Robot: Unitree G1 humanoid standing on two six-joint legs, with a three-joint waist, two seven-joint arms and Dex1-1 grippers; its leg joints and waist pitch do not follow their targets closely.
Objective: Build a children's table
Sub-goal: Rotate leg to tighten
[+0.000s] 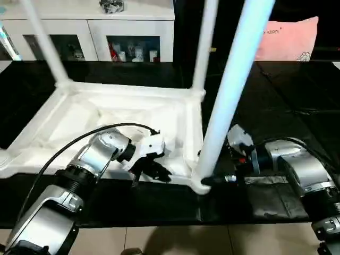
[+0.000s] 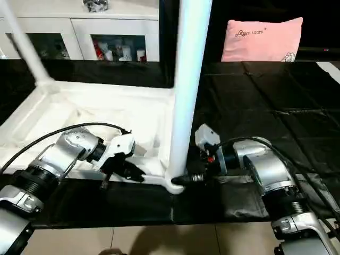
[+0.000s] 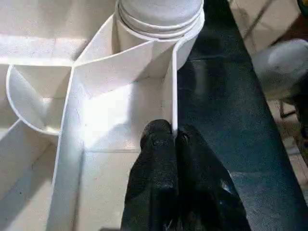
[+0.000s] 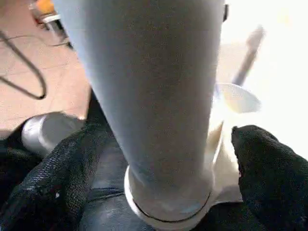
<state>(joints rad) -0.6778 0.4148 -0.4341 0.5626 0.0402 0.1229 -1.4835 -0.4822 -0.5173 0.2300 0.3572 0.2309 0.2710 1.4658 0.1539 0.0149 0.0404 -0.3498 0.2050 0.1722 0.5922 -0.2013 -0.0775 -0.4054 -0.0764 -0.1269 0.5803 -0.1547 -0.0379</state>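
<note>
Lying upside down on a black mat [image 2: 265, 111], the white tabletop [image 1: 106, 114] shows its ribbed underside. White legs stand up from its corner sockets. One near leg [image 2: 186, 79] rises from the front corner on the robot's right. A far leg [image 1: 204, 42] stands at the back right corner, and another far leg [image 1: 42, 42] stands at the back left corner.

The left gripper [image 1: 154, 169] sits at the front edge of the tabletop, just beside the near leg's socket. In the left wrist view its two black fingers [image 3: 159, 159] are pinched tight on the thin front rim [image 3: 174, 96], one finger inside the wall and one outside. The round base of the leg [image 3: 159, 14] sits in its socket a little past the fingers.

The right gripper [image 2: 186, 179] reaches in low from the right, at the bottom of the near leg. In the right wrist view its black fingers [image 4: 269, 168] are spread wide, one on each side of the leg [image 4: 154, 96]. They do not squeeze it.

A pink pillow [image 2: 263, 40] stands behind the mat. It has small dark writing near its top, too small to read. A white cabinet [image 1: 90, 32] with glass doors stands behind the tabletop, with little things inside.
</note>
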